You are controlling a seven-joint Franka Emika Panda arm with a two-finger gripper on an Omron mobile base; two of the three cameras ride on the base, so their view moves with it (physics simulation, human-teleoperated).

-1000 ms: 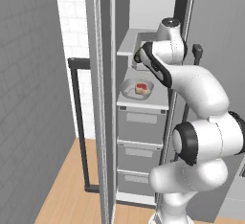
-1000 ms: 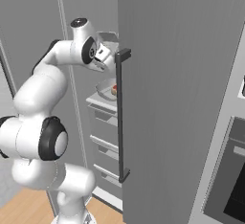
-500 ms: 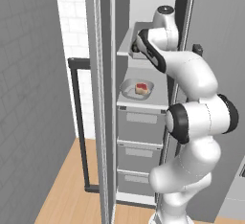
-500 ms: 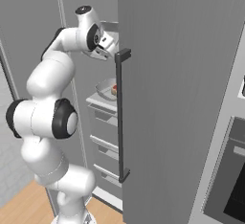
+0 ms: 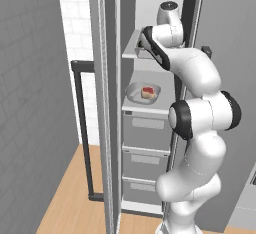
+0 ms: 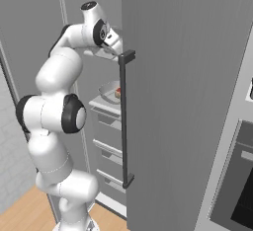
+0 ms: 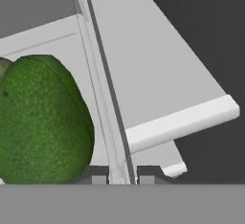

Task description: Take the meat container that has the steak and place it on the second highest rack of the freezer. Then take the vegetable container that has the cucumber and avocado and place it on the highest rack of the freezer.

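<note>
The straight-walled rectangular grey vegetable container [image 7: 103, 103] is where we begin: in the hand view its thin wall runs up between our two dark fingertips, and the dark green, speckled avocado [image 7: 43, 122] lies inside it against that wall, with a sliver of paler green, probably the cucumber [image 7: 4, 67], at the left edge. Our two-finger gripper [image 7: 119, 174] is pinched narrow on that wall, so we judge that we hold the tray by its rim. In the left base view the gripper [image 5: 144, 45] is up at the top flat shelf board [image 5: 131, 52] of the tall narrow grey freezer [image 5: 150, 128], with the tray at that level; whether it rests on the board or hangs just over it we cannot tell. One board lower, the shallow rounded light grey meat container [image 5: 142, 93] sits with the small red-topped steak [image 5: 147, 92] in it, so the first half of the task looks done. We judge we are in the second half, setting the vegetables on the highest rack. The next move calls for easing the tray fully onto the board, level, then parting the fingers and drawing back without catching the wall or the long dark bar handle [image 6: 123, 121] of the open door.
</note>
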